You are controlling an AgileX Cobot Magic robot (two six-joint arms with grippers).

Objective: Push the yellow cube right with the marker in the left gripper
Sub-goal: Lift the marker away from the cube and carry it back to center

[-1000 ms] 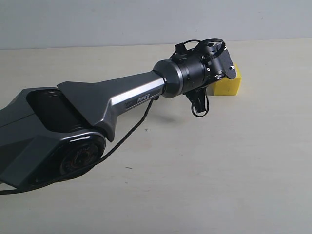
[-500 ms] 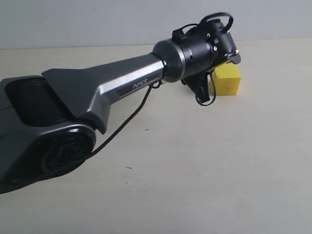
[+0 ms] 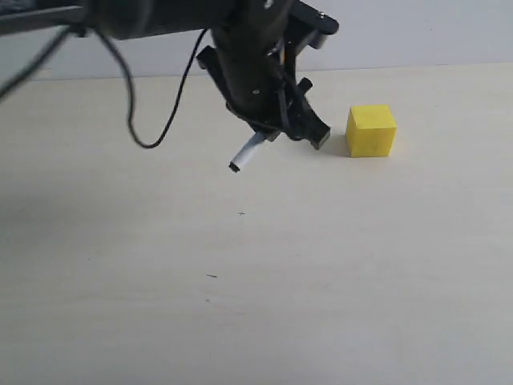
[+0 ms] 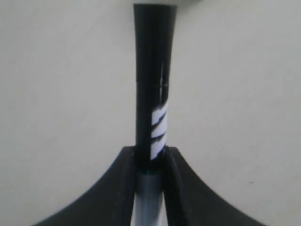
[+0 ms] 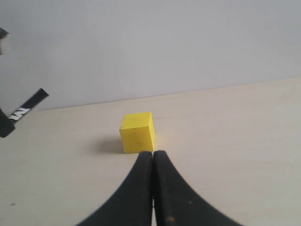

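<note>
The yellow cube [image 3: 371, 130] sits on the beige table, also shown in the right wrist view [image 5: 137, 133]. My left gripper [image 3: 272, 128] hangs to the cube's left, apart from it by a clear gap. It is shut on the marker [image 3: 248, 151], whose white barrel end sticks out down-left. In the left wrist view the jaws [image 4: 150, 155] clamp the marker [image 4: 153, 70] with its black cap half pointing away. The right wrist view catches the marker [image 5: 28, 106] left of the cube. My right gripper [image 5: 153, 153] is shut and empty, high over the table and well away from the cube.
Bare beige table [image 3: 321, 281] runs all round the cube. A grey wall [image 3: 417, 32] rises behind the table's far edge. The left arm's black cable [image 3: 160, 128] loops down at the upper left.
The left arm has lifted and pulled back left from the cube, now entering from the top left. The cube, earlier partly hidden by the wrist, shows in full and has barely shifted.
</note>
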